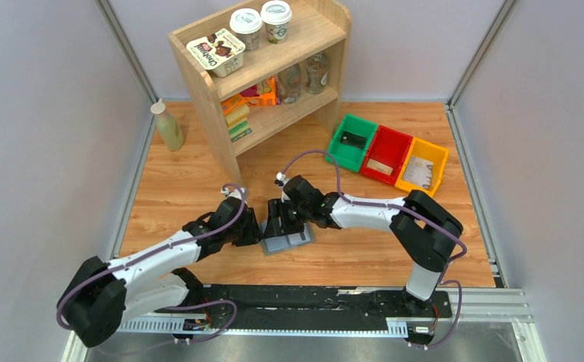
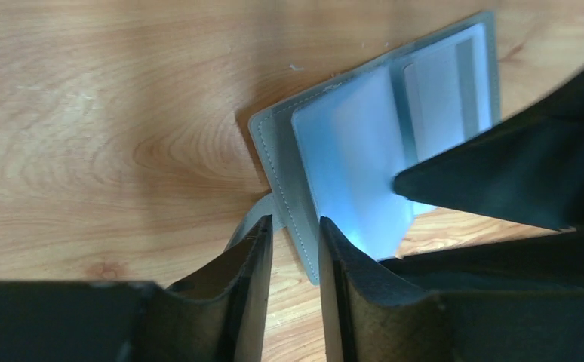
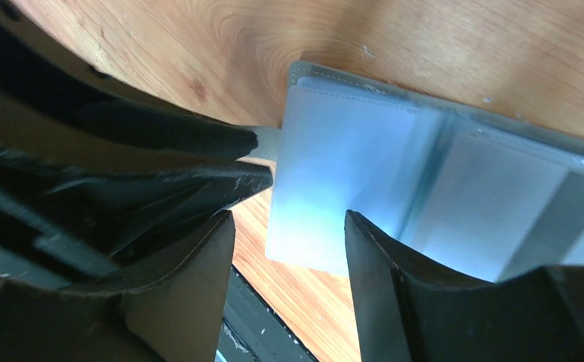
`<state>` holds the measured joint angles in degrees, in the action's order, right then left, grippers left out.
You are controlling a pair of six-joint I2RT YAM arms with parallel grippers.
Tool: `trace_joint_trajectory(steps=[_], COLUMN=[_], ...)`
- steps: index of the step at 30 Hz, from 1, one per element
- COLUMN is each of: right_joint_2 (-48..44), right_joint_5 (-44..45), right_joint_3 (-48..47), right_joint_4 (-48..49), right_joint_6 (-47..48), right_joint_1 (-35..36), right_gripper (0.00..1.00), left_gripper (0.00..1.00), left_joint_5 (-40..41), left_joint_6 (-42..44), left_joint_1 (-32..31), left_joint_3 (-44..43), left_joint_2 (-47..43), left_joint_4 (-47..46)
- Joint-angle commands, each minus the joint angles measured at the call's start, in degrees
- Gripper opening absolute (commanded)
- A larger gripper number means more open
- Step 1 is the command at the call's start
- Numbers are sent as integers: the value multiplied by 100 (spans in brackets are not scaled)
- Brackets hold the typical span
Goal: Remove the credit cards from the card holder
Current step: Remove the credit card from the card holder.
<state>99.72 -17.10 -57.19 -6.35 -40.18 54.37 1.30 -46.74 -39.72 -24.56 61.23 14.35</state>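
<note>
Left wrist view first: the left pincer (image 2: 295,222) has its two fingers slightly apart at the near edge of the wallet (image 2: 272,151) right where the little tab (image 2: 250,215) sticks out. The wallet lies open on the wooden table (image 2: 85,113), fanning away ahead and to the right of that pincer, pale blue pockets facing up. A pale card (image 2: 440,87) shows through the far pocket, well beyond the fingertips.

Over to the right wrist view: the right pincer (image 3: 287,217) is spread wide, one finger on either side of a loose pale blue pocket leaf (image 3: 311,173), with the leaf's free edge lying in the gap. Whether either finger touches it is hard to tell. Just to that pincer's left, the other arm's dark fingertips are slightly apart by the tab.

From the top external view, both pincers crowd the wallet from opposite sides: the left one at its left edge, the right one over its top, tips pointing down.
</note>
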Motion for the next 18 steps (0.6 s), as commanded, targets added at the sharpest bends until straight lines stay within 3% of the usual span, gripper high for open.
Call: trace_joint_trajectory(steps=[1,5,8,9,13,18], right_joint_2=[389,627,698,715,689,461], right_joint_5=[-469,-426,-329,-277,-223,-66], right_joint_3=[-293,-284,-205,-179,-161,-187], right_joint_4=[398,398,380,371,336,231], right_joint_6=[107,55,-94,-130,-139,-95], right_joint_1=[47,12,-75,-102,-146,-146], right_gripper=[59,56,48,41,23,10], left_gripper=[39,42,43,43,43,42], left_joint_5=[309,564,652,626,372,37], left_joint_6=[-317,-476,-564,-590,-670,-713], left_joint_1=[70,79,79,79,79,88], left_joint_3=[223,372,434,434,390,171], left_joint_2=[-839,-1568,-1939,-1966,-1852,-1273], left_joint_4=[-214,-56,-20,-46,-300,-713])
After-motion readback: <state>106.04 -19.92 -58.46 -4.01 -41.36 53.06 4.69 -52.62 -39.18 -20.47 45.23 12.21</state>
